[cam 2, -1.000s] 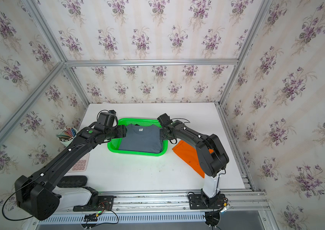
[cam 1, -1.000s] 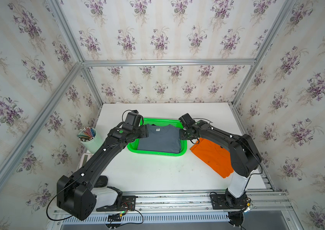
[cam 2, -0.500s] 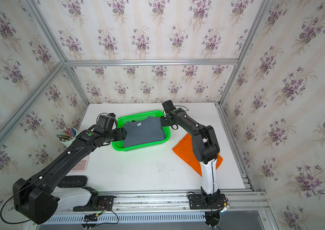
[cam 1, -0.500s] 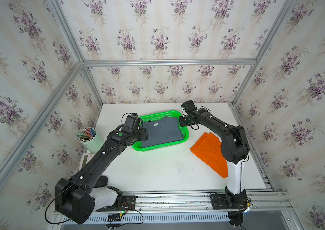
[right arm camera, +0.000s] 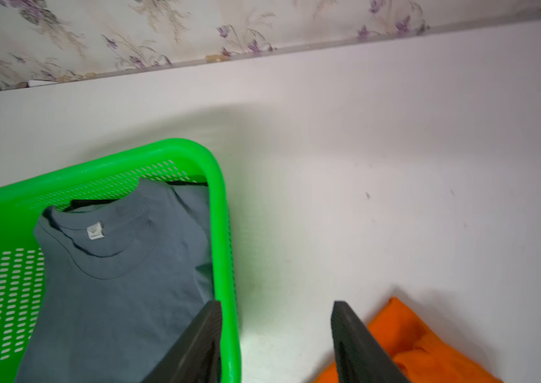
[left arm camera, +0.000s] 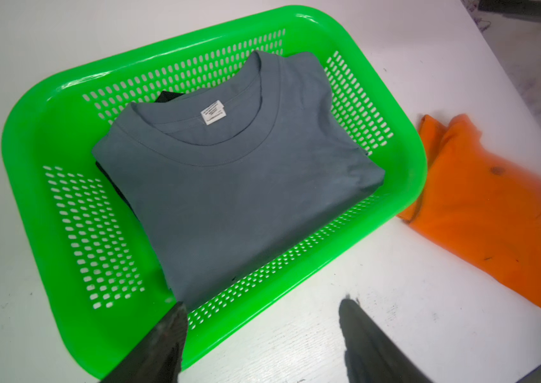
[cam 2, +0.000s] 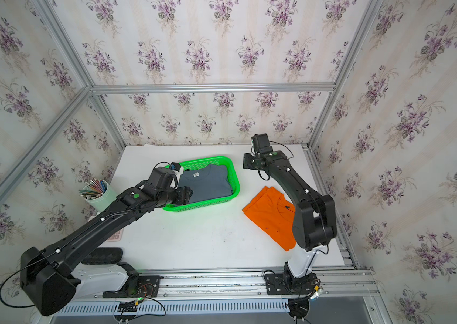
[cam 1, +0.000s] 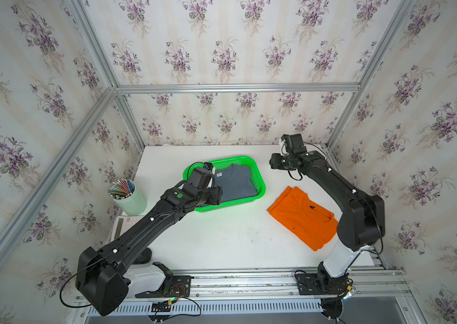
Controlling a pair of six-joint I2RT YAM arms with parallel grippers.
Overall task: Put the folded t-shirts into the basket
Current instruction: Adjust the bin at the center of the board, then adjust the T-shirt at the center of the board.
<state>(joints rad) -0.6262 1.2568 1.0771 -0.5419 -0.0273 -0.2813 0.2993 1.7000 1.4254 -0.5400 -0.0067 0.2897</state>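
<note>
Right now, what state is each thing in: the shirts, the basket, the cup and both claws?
Green perforated plastic basket: upright, holds two shirts.
Slate grey-blue folded t-shirt: in basket, on top.
Black folded t-shirt: beneath it, only edges showing.
Bright orange folded t-shirt: on table, outside basket.
Pale cylindrical pencil cup: upright, full.
Left gripper: open, empty.
Right gripper: open, empty.

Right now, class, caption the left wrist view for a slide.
Grey-blue t-shirt over black t-shirt in the green basket; orange t-shirt lies outside on the table.

Gap btw basket (cam 1: 261, 179) & orange tee (cam 1: 303, 218)
</note>
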